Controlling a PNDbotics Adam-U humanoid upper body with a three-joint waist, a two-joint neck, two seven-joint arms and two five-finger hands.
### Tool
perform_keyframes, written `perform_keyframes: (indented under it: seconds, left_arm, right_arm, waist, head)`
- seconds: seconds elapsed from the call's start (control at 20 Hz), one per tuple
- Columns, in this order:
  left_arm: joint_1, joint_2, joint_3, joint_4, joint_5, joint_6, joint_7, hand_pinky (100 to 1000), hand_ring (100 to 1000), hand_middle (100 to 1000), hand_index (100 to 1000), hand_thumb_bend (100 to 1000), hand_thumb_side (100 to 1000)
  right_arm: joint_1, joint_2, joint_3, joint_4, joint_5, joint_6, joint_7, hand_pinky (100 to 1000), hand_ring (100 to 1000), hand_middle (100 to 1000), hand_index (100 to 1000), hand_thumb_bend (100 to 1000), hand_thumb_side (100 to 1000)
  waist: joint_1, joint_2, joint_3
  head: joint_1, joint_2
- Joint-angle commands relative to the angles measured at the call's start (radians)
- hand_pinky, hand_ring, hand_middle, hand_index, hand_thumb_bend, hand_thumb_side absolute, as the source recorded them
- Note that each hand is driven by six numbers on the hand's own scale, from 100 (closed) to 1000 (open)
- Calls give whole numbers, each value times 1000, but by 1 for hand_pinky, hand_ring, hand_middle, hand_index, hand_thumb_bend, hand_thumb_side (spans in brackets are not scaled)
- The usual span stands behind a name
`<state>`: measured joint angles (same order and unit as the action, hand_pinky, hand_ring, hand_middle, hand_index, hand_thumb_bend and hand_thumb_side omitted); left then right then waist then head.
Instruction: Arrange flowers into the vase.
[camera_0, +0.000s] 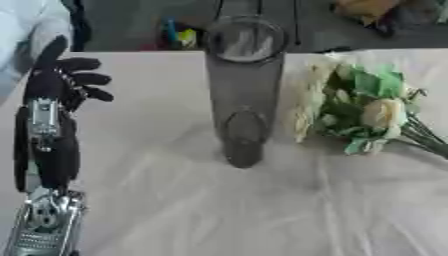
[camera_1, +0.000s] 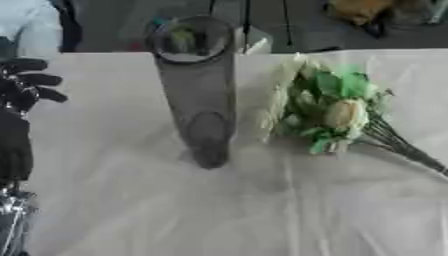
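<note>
Tall clear glass vase (camera_0: 243, 100) standing upright at centre of frame on the pale cloth-covered table (camera_0: 175, 200), round mouth showing at upper centre, base lower down near the middle. Nothing visible inside the vase.

Bouquet of cream flowers (camera_0: 363, 112) with green leaves lying on its side at centre right, just beside the vase, blooms pointing toward the vase, dark stems (camera_1: 407, 147) trailing off to the right edge. Not touching any hand.

Left hand (camera_0: 61, 80) hovering at upper left of frame, black fingers (camera_0: 87, 79) spread and slightly bent, grasping nothing, well apart from vase and flowers. Black and silver forearm (camera_0: 44, 200) running down to lower left corner.

Right hand not showing in either view.

Blurred coloured items (camera_0: 179, 35) sitting beyond the far table edge at top.
</note>
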<state>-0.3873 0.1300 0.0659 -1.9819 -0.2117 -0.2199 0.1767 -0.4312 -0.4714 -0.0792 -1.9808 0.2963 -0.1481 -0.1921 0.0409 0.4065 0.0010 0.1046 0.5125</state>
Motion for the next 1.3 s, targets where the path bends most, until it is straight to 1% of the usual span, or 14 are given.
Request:
perform_keyframes:
  seconds: [0.05, 0.6, 0.65, 0.7, 0.75, 0.9, 1.1, 1.3]
  left_arm:
    - [-9, 6, 3, -18, 2, -2, -5, 513, 617, 648, 932, 100, 1000]
    - [-12, 7, 2, -18, 4, -4, -8, 514, 617, 649, 932, 100, 1000]
    - [-10, 9, 3, -18, 2, -3, -7, 514, 618, 649, 933, 100, 1000]
    - [-8, 12, 4, -18, 2, -2, -6, 514, 618, 649, 933, 100, 1000]
    - [-7, 14, 5, -18, 2, -1, -5, 514, 618, 649, 933, 100, 1000]
    - [-4, 17, 5, -18, 2, -1, -4, 514, 618, 650, 932, 100, 1000]
    - [-2, 16, 2, -18, 4, 0, -5, 515, 619, 650, 933, 100, 1000]
    - [-1, 15, 0, -18, 7, 0, -9, 515, 619, 651, 932, 100, 1000]
  right_arm:
    - [-12, -14, -2, -19, -10, -3, 5, 705, 609, 565, 803, 100, 996]
    - [-14, -15, -1, -19, -12, -4, 7, 705, 610, 565, 803, 100, 997]
    - [-20, -22, -7, -19, -7, -7, 7, 708, 649, 597, 809, 100, 1000]
    - [-31, -35, -17, -19, 1, -9, 10, 710, 656, 602, 810, 100, 1000]
    - [-38, -52, -24, -19, 11, -8, 10, 711, 661, 606, 811, 100, 1000]
    - [-55, -110, -29, -19, 47, 12, 14, 720, 684, 625, 816, 100, 1000]
    - [-75, -196, -15, -19, 100, 51, 35, 724, 705, 651, 822, 100, 1000]
    - [-91, -283, 5, -19, 150, 93, 63, 728, 726, 678, 832, 100, 1000]
  waist:
    - [-1, -4, 1]
    - [-2, -4, 1]
    - [-6, -7, -3]
    - [-9, -9, -7]
    - [-10, -11, -9]
    - [-10, -17, -11]
    - [-8, -24, -12]
    - [-5, -29, -12]
  head:
    - [-1, -9]
    - [0, -11]
    - [-29, -16]
    - [-56, -20]
    - [-72, -22]
    - [-104, -25]
    - [-122, -26]
    - [-127, -24]
